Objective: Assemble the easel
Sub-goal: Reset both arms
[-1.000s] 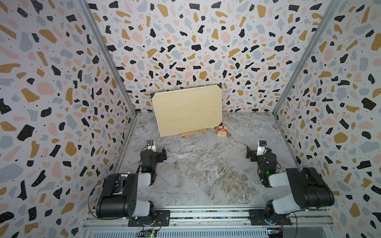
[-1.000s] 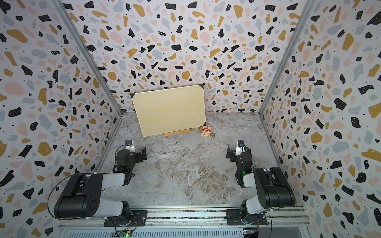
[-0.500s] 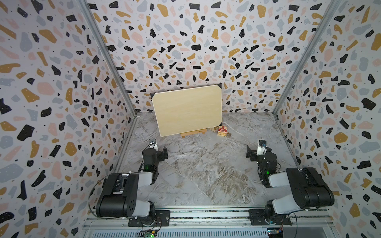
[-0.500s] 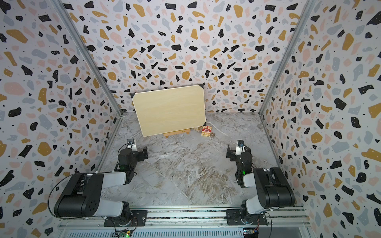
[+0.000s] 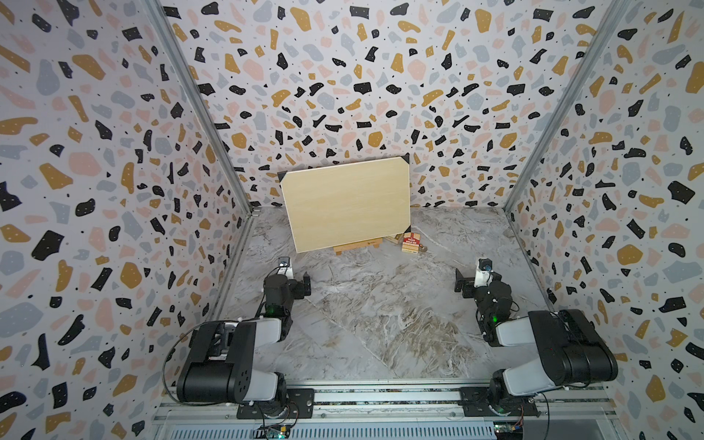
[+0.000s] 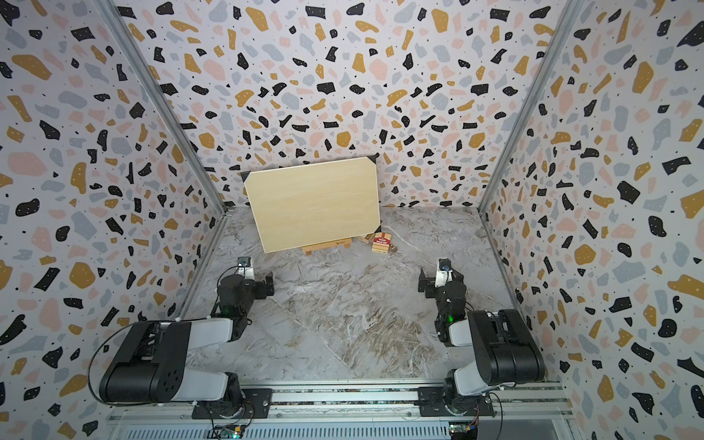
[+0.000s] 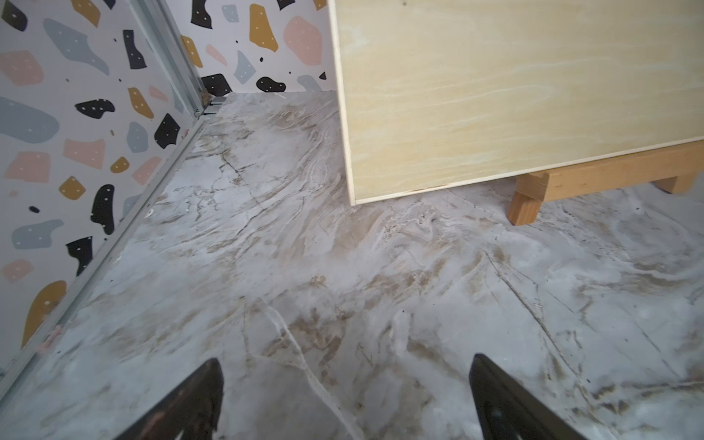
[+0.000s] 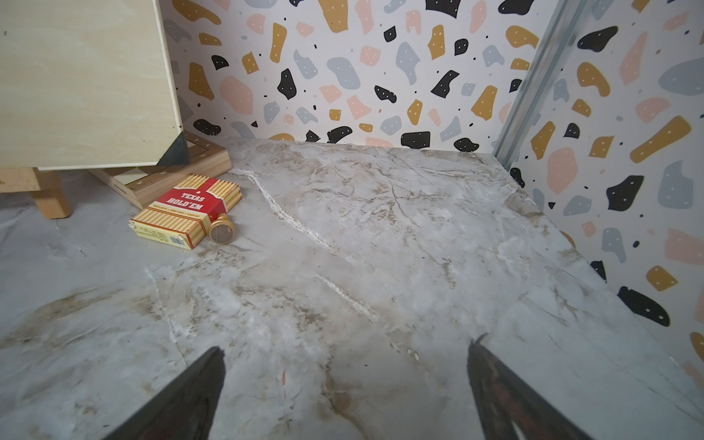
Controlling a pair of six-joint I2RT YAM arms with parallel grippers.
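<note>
The easel (image 5: pixel 356 247) stands at the back of the table, and only its light-orange bottom ledge and feet show in both top views (image 6: pixel 325 247). A large pale board (image 5: pixel 346 205) with black corners leans on it, tilted, and hides the rest. The left wrist view shows the easel ledge (image 7: pixel 609 175) under the board (image 7: pixel 514 95). My left gripper (image 5: pixel 293 282) (image 7: pixel 344 360) is open and empty, low over the table short of the board's left corner. My right gripper (image 5: pixel 471 282) (image 8: pixel 344 344) is open and empty at the right.
A red and cream card box (image 8: pixel 186 209) (image 5: pixel 411 242) lies right of the easel, with a small gold-rimmed round thing (image 8: pixel 222 230) against it. A chequered chessboard (image 8: pixel 167 171) lies partly under the board's corner. Terrazzo walls (image 5: pixel 114 190) close in three sides.
My left gripper has edged slightly to the right. The right arm, the board and the easel have not moved.
</note>
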